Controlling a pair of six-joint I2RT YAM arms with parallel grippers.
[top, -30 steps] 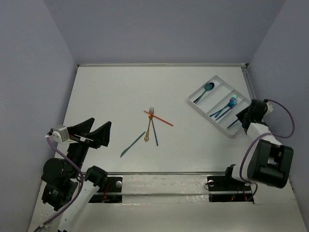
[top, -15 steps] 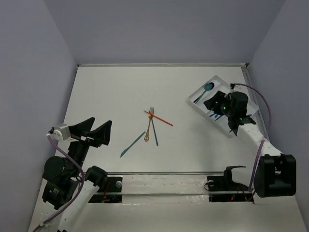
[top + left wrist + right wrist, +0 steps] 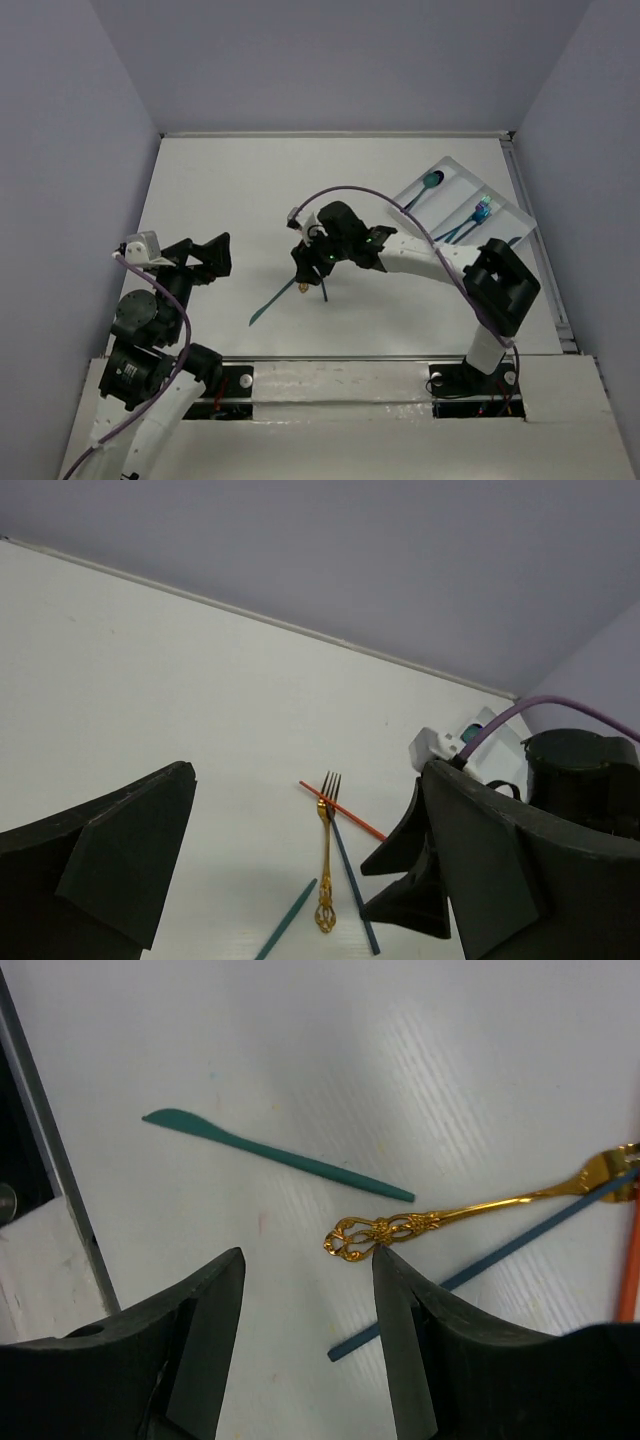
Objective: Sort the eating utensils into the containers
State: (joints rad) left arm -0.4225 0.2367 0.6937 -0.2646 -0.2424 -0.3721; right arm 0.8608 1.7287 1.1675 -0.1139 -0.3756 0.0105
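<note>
R gripper was spread over the gold fork, tines toward 12 o'clock in the top view. Thin, stiff, prob slippery, so pinch mid-handle. L gripper spread too.

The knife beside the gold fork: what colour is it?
The knife is teal; the right wrist view shows it best.

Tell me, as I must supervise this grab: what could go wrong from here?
The open right gripper hangs over the handle end of the gold fork, the dark blue utensil close beside; closing may catch both.
That utensil and the orange-red utensil cross the fork's head, so lifting may drag them.
</note>
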